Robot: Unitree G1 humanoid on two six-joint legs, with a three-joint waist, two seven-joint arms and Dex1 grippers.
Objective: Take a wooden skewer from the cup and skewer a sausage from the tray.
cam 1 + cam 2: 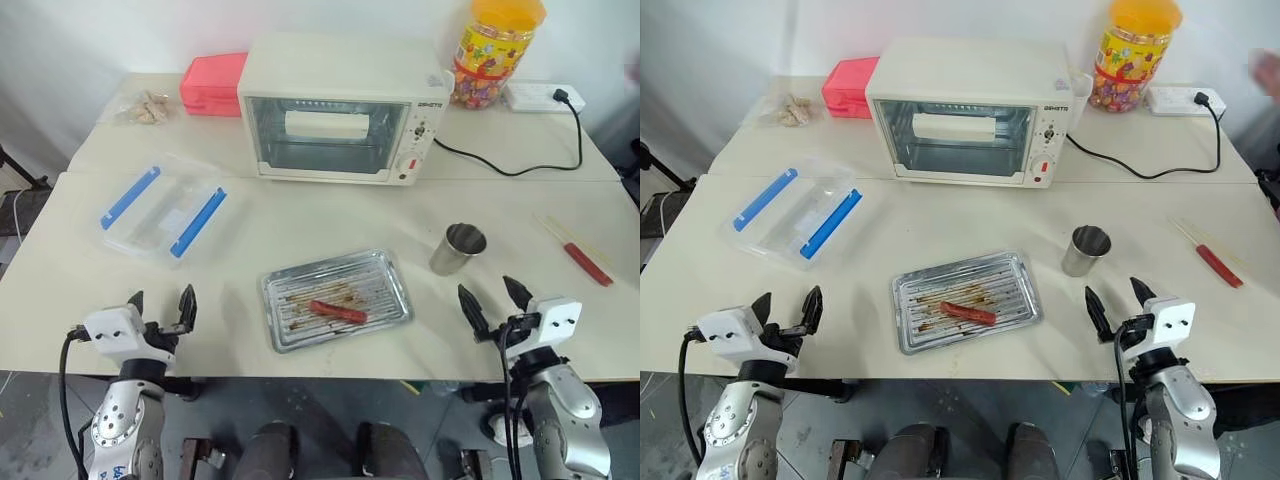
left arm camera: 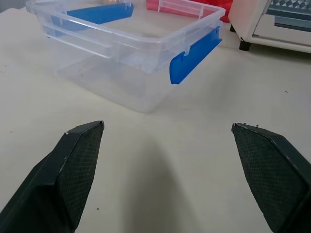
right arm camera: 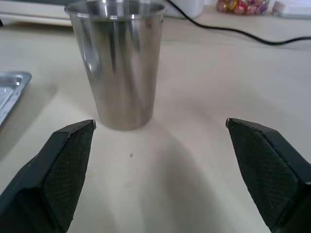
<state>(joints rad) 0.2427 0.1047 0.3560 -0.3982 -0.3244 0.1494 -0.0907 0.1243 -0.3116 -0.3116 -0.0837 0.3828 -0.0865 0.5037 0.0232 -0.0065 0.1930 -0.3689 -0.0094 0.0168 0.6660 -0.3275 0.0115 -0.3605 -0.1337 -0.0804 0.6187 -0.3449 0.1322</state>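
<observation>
Progress: a sausage is already on a skewer, so the task looks done.
Left gripper [image 1: 160, 302]: spread wide, holding nothing, hovering over the table [image 1: 300, 215] at the left end of its near edge, facing the clear plastic box [image 1: 163, 210] with blue clips.
Right gripper [image 1: 494, 297]: spread wide, holding nothing, hovering near the right end of the near edge, pointed at the cup [image 3: 116, 63] and apart from it.
Cup: stands upright right of the table's middle, between the tray [image 1: 337, 298] and the right edge; you can see no skewer sticking out of it, and its inside looks empty.
Tray: lies by the middle of the near edge, with one sausage [image 1: 337, 311] on its ribbed bottom, unpierced.
Loose sticks [image 1: 575, 250]: thin pale sticks and a skewer with a red sausage on it lie near the right edge.
Left to do: nothing, a sausage is already skewered.
</observation>
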